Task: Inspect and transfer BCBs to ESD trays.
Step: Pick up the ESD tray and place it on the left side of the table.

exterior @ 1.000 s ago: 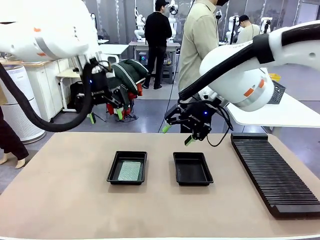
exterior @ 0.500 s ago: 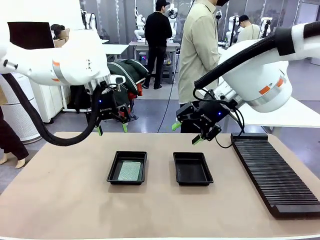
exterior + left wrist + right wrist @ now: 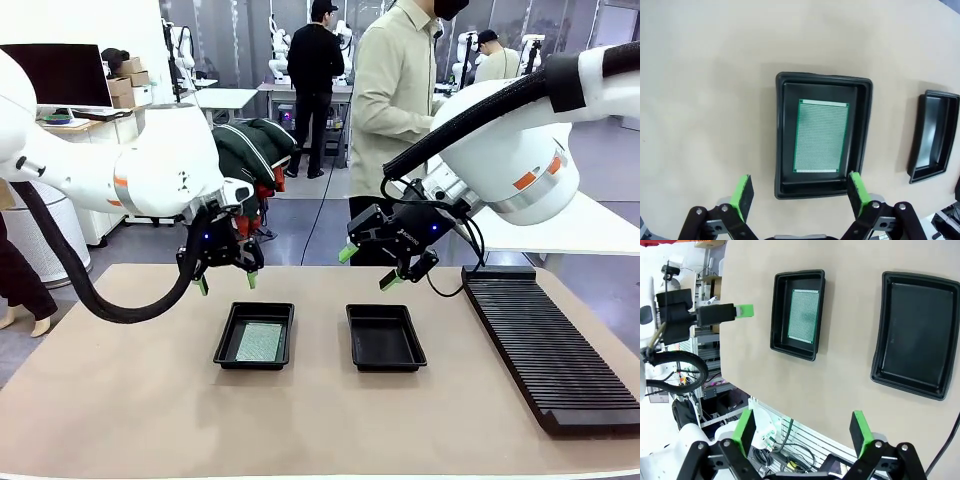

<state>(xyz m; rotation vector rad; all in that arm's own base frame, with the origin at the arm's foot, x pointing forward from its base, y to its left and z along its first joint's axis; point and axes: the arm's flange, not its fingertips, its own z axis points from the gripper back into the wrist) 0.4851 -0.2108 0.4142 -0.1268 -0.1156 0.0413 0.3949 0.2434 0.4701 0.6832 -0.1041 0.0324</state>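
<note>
1. The left arm (image 3: pixel 150 175) comes in from the left and bends down over the far side of the desk (image 3: pixel 120 400). Its jaws point downward and hover above the far end of the left ESD tray (image 3: pixel 224 335).
2. The right arm (image 3: pixel 500 170) reaches in from the right. Its jaws are tilted and hang above and behind the right ESD tray (image 3: pixel 385 340).
3. The print on the black jaw housings is too small to read.
4. Left jaws: spread wide, green pads (image 3: pixel 744 192) well apart, gripping and touching nothing.
5. Right jaws: spread wide, gripping and touching nothing.
6. One BCB (image 3: pixel 260 342) lies flat on the left ESD tray's floor.
7. A black ribbed rack (image 3: pixel 550 340) lies on the desk, right of both trays.
</note>
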